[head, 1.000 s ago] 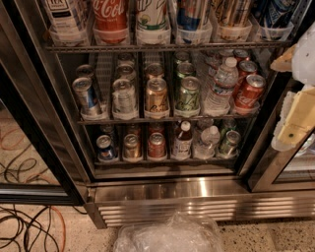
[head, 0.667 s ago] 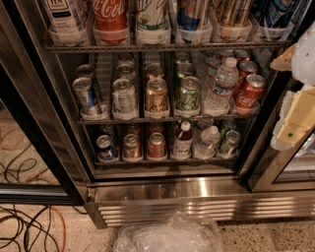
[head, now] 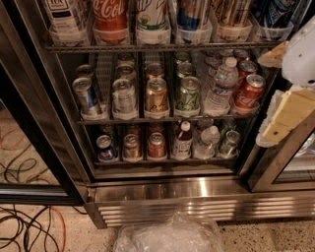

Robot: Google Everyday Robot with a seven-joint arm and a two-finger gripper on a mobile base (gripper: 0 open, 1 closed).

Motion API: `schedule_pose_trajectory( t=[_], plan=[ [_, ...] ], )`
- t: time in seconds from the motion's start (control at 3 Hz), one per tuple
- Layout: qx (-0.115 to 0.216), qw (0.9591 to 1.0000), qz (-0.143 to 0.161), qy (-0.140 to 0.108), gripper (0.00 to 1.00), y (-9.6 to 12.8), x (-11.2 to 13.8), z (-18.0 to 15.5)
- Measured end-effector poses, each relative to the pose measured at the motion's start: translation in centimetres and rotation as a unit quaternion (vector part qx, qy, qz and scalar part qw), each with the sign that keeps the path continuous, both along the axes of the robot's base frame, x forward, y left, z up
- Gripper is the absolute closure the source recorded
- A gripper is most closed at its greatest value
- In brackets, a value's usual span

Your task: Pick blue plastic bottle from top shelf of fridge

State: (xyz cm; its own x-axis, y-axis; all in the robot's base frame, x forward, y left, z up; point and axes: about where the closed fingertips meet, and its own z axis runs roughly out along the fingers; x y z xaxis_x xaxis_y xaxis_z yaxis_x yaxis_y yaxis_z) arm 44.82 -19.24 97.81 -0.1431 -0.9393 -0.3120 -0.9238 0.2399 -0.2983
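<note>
End effector [head: 279, 117] at right, before fridge [head: 187, 191], below top shelf [head: 162, 47].

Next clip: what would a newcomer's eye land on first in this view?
The tall black-framed drinks fridge fills the view, packed with rows of metal cans, and a red Coca-Cola can stands out on the top shelf. The robot's white and cream gripper hangs at the right edge beside the middle cans, while a crumpled clear plastic bag lies on the speckled floor below the fridge.
</note>
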Motion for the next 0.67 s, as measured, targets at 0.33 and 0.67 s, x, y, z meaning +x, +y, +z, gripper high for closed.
schedule_pose_trajectory(
  t=[0.33, 0.67],
  plan=[
    [0.051, 0.9981, 0.027, -0.023, 0.00, 1.5, 1.1, -0.3],
    [0.103, 0.9927, 0.042, -0.047, 0.00, 3.5, 2.3, -0.9]
  ],
)
